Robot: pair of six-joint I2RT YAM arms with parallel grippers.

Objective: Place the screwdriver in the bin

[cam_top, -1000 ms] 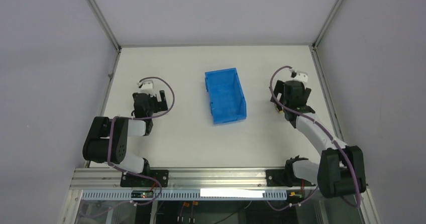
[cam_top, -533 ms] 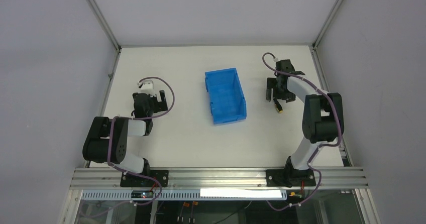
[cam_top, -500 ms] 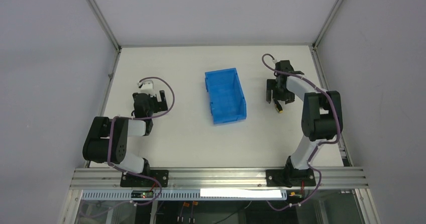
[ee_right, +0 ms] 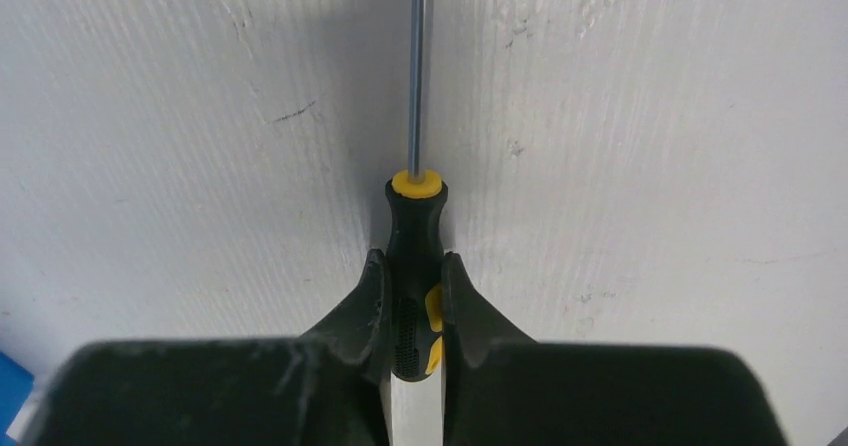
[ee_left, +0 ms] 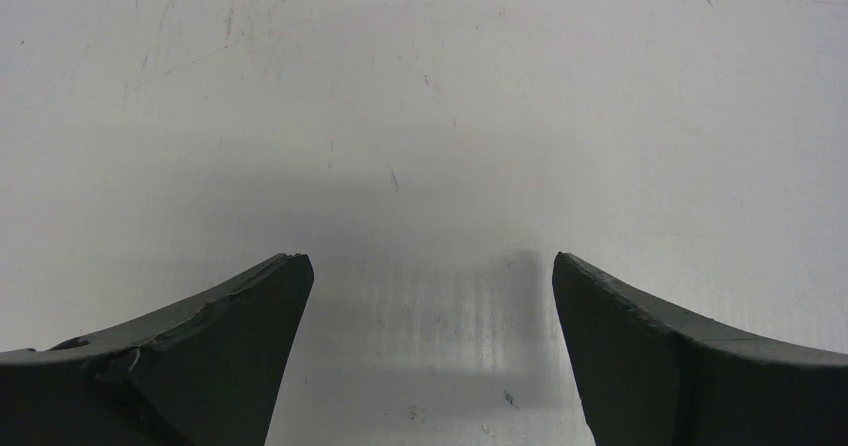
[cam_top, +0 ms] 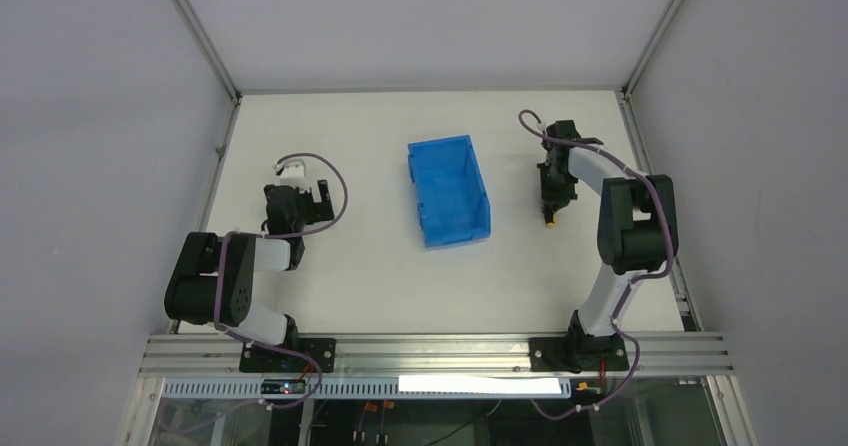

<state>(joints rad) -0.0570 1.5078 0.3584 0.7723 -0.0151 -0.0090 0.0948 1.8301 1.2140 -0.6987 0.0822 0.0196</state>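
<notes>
White table; screwdriver inside right pincer

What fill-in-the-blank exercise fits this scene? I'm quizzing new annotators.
The right gripper has its fingers shut on the ____.
The bin is coloured ____.
The left gripper has its fingers ____, with nothing between them.
Missing words: screwdriver; blue; open.
</notes>
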